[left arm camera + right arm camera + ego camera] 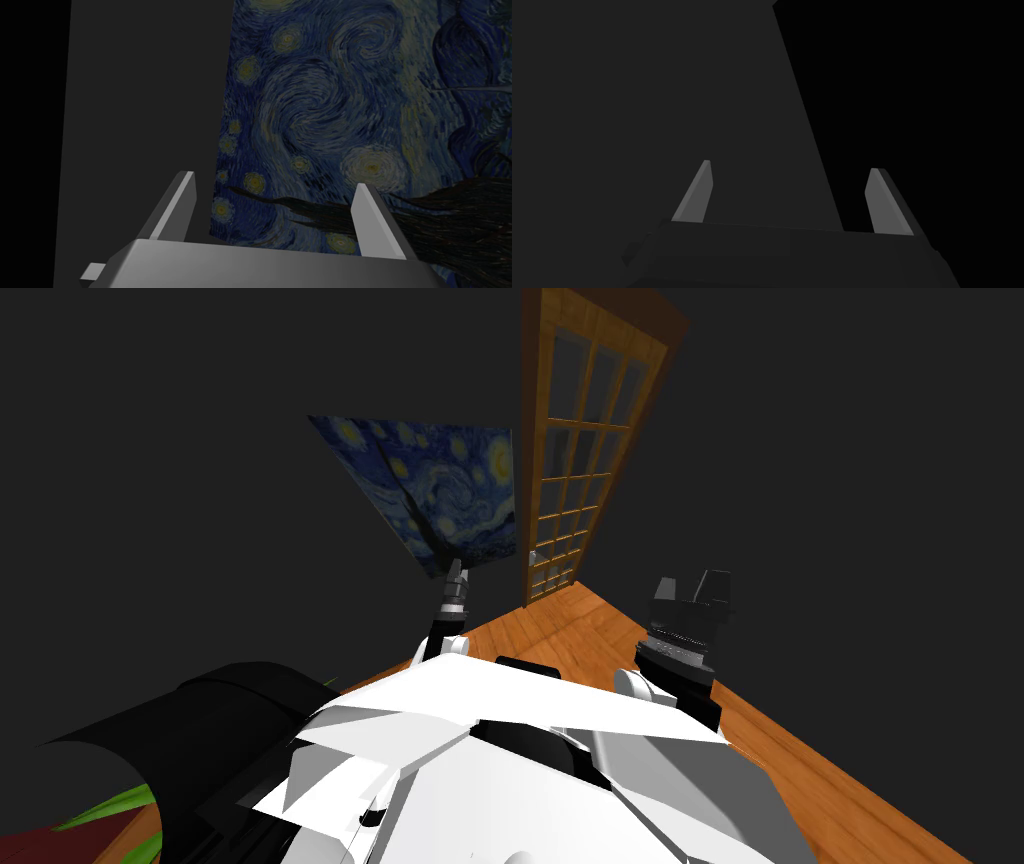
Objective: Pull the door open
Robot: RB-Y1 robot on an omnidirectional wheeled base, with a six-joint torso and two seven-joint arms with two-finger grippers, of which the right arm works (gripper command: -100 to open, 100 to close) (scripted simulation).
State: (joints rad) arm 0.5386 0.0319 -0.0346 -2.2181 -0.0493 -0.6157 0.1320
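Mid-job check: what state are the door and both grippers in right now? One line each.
Door: looks shut in its frame, with neither gripper on it.
Left gripper: open, holding nothing.
Right gripper: open, holding nothing.

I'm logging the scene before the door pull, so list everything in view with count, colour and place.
door: one, orange-brown wood with a grid of dark panes, ahead right.
wall: count unclear, dark grey, left and right of the door.
painting: one, blue with yellow swirls, on the wall left of the door.
floor: one, orange-brown wood, from the door towards me.
black rounded object: one, black, low on my left; cannot identify.
green leaves: a few, green, beside the black rounded object.
left gripper: one, light grey fingers, open, pointing at the painting.
right gripper: one, grey fingers, open, facing the wall.
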